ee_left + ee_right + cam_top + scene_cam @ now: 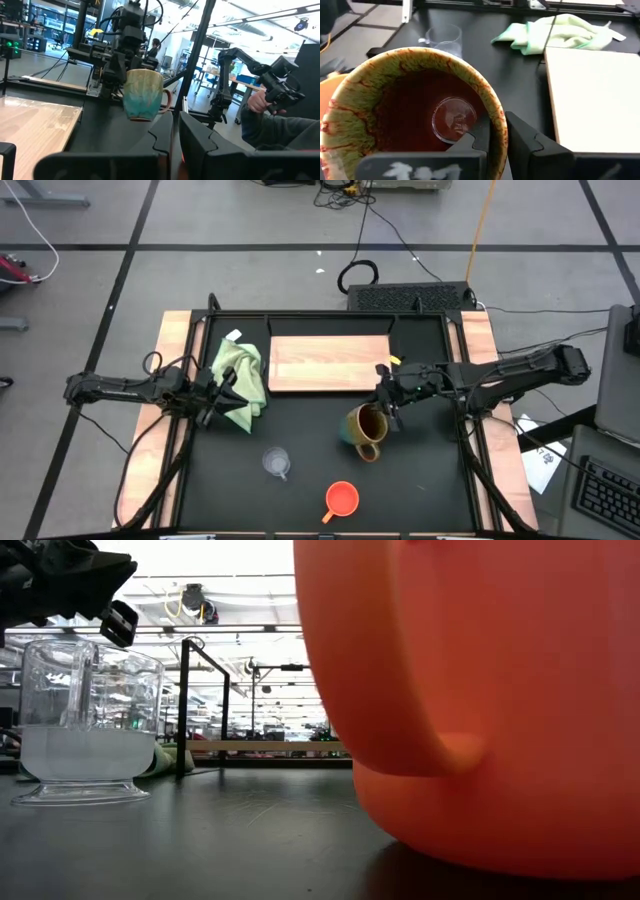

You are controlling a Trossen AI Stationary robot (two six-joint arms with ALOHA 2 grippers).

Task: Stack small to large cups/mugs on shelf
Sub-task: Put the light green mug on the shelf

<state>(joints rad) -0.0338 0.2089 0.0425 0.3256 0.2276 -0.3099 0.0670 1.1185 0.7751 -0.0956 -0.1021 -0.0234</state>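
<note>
The brown mug [365, 430] hangs in my right gripper [500, 135], just in front of the near right corner of the light wooden shelf [330, 363]. The mug's handle [370, 452] points toward the near edge. A small clear cup [277, 462] and an orange cup [342, 500] stand on their bases on the black table, nearer the front. My left gripper [225, 392] is shut on nothing at the left, beside the green cloth [243, 380]. My right gripper holds the brown mug by its rim [496, 131], on the side nearest the shelf. One finger [477, 137] is inside the mug and the other [527, 145] is outside the wall. The fingers slant down from the table's right. The mug [144, 95] stays roughly upright and looks clear of the table.
The crumpled green cloth lies by the shelf's left end. Black frame posts [183, 705] stand around the table's far side. Pale wooden strips [150, 450] run along both sides. Beyond the table a person [270, 120] holds a hand controller.
</note>
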